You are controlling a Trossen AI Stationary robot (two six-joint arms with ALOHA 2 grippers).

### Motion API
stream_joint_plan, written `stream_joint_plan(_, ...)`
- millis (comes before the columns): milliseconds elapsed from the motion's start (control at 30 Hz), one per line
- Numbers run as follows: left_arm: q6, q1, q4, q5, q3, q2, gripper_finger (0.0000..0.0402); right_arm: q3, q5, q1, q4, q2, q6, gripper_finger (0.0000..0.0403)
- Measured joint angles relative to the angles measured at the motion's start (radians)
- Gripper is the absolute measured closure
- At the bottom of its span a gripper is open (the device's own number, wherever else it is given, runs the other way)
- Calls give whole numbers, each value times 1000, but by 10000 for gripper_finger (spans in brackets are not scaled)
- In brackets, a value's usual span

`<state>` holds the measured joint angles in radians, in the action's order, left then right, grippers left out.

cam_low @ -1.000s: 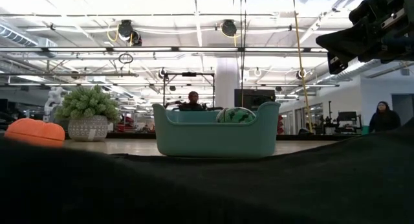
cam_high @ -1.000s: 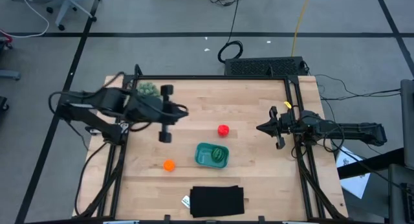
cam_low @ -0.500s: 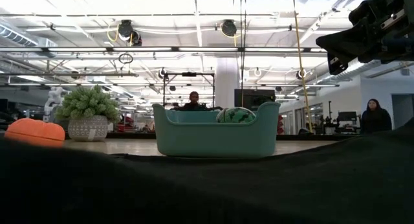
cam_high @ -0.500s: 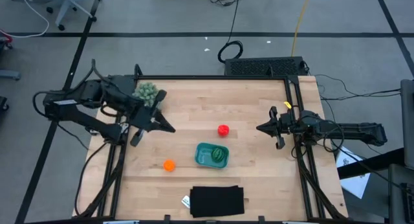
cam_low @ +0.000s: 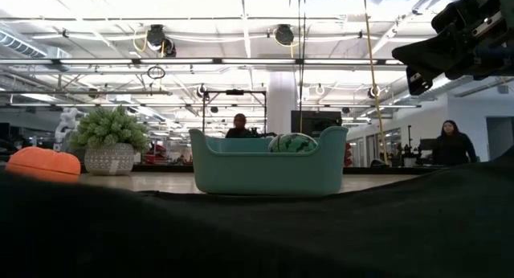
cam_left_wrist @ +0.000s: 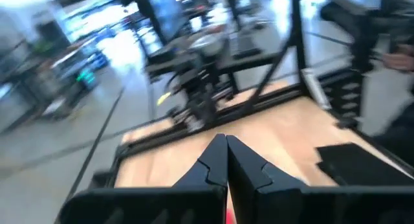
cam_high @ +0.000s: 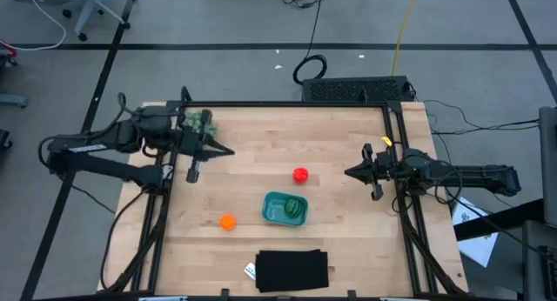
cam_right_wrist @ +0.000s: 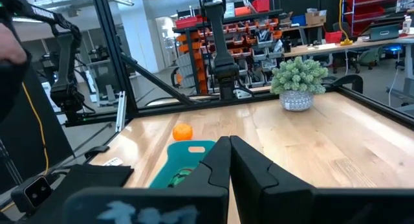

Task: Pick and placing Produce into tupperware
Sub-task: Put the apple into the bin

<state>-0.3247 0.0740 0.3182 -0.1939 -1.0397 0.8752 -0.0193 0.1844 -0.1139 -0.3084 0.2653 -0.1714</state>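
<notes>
Left gripper [cam_high: 224, 151] is pinched shut and empty, upper left of frame; right gripper [cam_high: 351, 171] likewise, parked mid-right. Striped ball [cam_high: 297, 207] already sits in the tub [cam_high: 274, 209] at lower centre. Red ball [cam_high: 300, 174] lies just above the tub and orange ball [cam_high: 227, 221] to its left: open the fingers before descending and centre over one ball.

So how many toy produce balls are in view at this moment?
3: the dark green striped ball lies inside the teal plastic tub, the red ball sits behind the tub, the small orange ball left of it.

Industrial lab/workshop: parts shelving [cam_right_wrist: 259, 26], ceiling ducts [cam_low: 161, 38], metal frames, cables [cam_high: 309, 68] on floor.
</notes>
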Motion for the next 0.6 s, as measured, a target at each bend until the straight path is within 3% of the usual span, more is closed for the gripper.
stream_joint_plan(200, 65, -73, -21, 203, 168, -67, 402, 0, 0, 0, -9, 0, 0, 403)
stream_joint_plan(333, -6, -152, -138, 120, 291, -129, 402, 0, 0, 0, -18, 0, 0, 403)
stream_joint_plan(600, -41, -178, -383, 160, 485, -225, 402, 0, 0, 0, -13, 0, -17, 403)
